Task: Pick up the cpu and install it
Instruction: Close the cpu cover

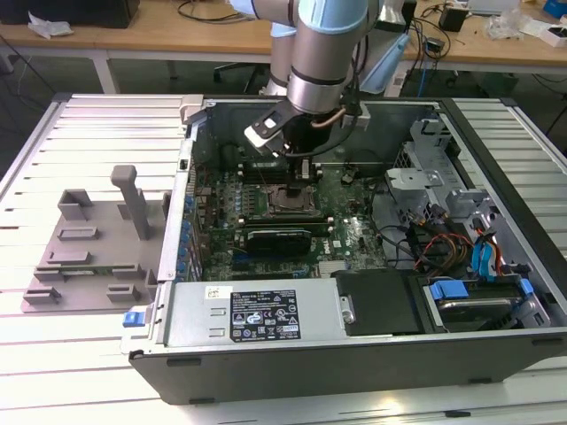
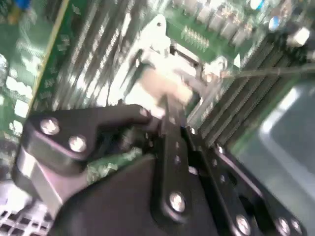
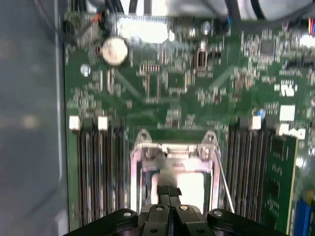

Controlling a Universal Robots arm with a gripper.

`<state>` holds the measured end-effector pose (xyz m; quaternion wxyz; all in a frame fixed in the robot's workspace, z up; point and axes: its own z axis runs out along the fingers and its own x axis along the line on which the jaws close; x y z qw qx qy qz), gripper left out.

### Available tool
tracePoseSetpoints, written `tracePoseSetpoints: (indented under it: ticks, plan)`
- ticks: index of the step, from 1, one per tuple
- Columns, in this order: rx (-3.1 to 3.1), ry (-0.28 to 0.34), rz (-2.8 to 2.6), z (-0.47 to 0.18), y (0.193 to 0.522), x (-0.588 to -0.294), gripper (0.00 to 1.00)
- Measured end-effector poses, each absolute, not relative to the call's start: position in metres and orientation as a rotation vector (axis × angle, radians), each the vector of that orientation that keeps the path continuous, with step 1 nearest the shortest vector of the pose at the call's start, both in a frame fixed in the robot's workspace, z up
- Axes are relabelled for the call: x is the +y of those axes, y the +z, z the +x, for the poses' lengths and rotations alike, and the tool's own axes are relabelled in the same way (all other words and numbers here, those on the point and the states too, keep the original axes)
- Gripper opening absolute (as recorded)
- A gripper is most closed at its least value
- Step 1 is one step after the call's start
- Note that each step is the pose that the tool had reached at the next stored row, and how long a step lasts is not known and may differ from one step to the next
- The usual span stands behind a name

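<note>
The cpu (image 3: 191, 186) is a pale square lying flat inside the metal socket frame (image 3: 142, 162) on the green motherboard (image 3: 167, 88). In the second wrist view the cpu (image 2: 155, 83) shows just beyond the black fingers (image 2: 170, 123). My gripper (image 3: 170, 191) points straight down over the socket with its two fingers pressed together, nothing between them. Whether the tips touch the chip I cannot tell. In the exterior view the gripper (image 1: 299, 177) hangs inside the open computer case (image 1: 266, 354), directly over the socket (image 1: 292, 202).
Memory slots (image 3: 96, 167) flank the socket on both sides. A grey plastic tray (image 1: 84, 239) with upright blocks lies on the slatted table at the exterior view's left. Cables (image 1: 434, 239) and drive bays with blue tabs (image 1: 469, 292) fill the case's other end.
</note>
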<state>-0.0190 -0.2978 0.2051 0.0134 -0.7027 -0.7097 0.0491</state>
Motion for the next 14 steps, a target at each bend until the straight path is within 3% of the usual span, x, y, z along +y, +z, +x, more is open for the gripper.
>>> tracePoseSetpoints:
  ticks: [8, 14]
  plan:
    - [-2.208, 0.133, -2.182, -0.032, 0.217, -0.300, 0.11]
    - [-2.194, 0.075, -2.147, -0.040, 0.212, -0.308, 0.11]
